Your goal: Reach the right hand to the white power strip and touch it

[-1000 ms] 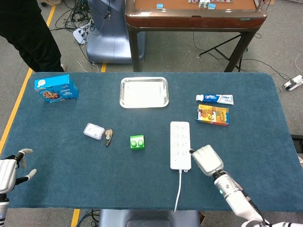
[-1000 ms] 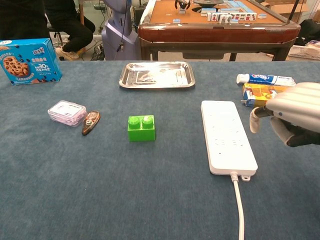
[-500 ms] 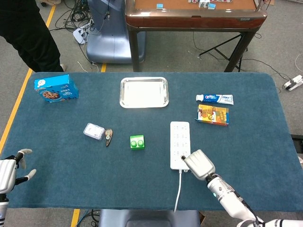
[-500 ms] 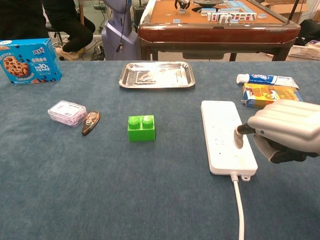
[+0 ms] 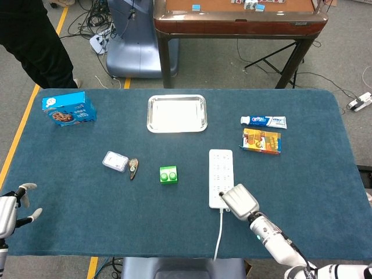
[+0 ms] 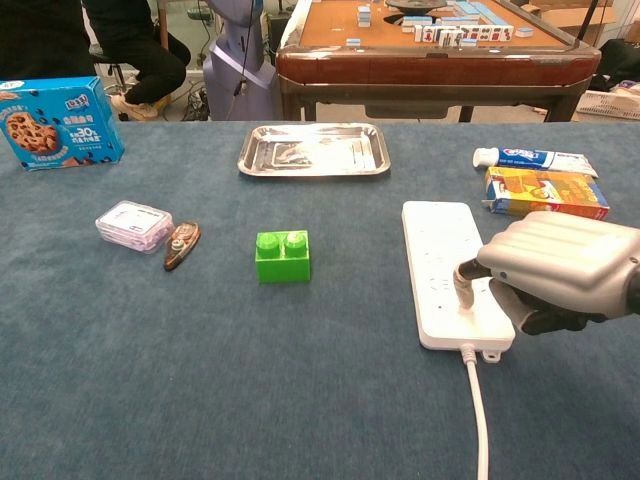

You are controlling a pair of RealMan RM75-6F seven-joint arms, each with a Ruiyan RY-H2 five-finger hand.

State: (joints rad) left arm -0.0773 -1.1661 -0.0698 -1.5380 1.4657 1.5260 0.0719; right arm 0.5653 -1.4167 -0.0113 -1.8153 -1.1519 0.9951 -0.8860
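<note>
The white power strip [image 5: 221,170] [image 6: 440,250] lies lengthwise on the blue table, right of centre, its cable [image 6: 478,420] running off the front edge. My right hand [image 5: 237,201] [image 6: 560,270] lies over the strip's near right corner. Its fingers are bent downward and one fingertip [image 6: 465,278] presses on the strip's top face; it holds nothing. My left hand [image 5: 11,209] hangs at the table's near left edge with fingers spread and nothing in it, seen only in the head view.
A green brick [image 6: 283,255] sits left of the strip. A metal tray [image 6: 313,150] stands at the back centre. Toothpaste [image 6: 530,158] and an orange box [image 6: 545,192] lie right of the strip. A blue cookie box [image 6: 60,122], a clear case [image 6: 133,224] and a small brown item [image 6: 181,245] are at the left.
My right hand has moved left from beside the strip onto its near end, and a fingertip has come down onto the strip's surface. The left hand has barely moved.
</note>
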